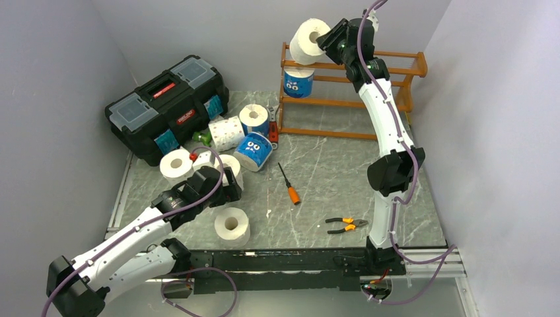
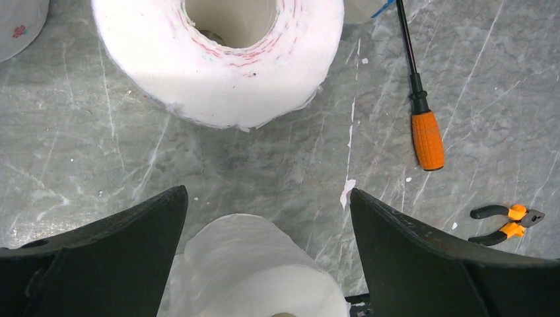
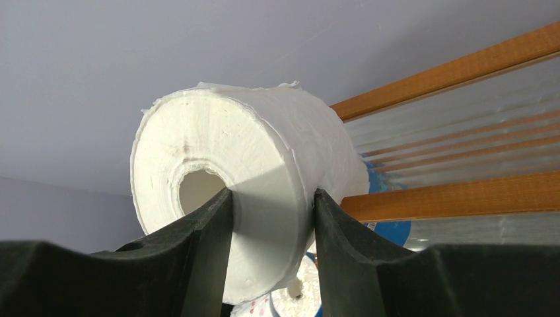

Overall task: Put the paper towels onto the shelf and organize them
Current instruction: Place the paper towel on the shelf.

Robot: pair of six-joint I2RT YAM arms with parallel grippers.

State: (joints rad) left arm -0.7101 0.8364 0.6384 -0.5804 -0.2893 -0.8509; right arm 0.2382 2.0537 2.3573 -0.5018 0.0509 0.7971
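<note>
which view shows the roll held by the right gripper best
Right wrist: the white roll fills the frame, clamped in the right gripper. Top external shows it small, above the left end of the shelf. Left wrist misses it.

The right claw is clamped on a white paper towel roll, held on its side with one flat end facing the camera. One black finger sits at the rim of the hollow core and the other presses the roll's outer curve, so the paper wall is pinched between them. The roll's far end reaches the end of the shelf, whose orange-brown wooden rails run off to the right. Whether the roll rests on the rails cannot be told. A blue-wrapped roll shows below the lower rail. A plain grey wall is behind.
</note>
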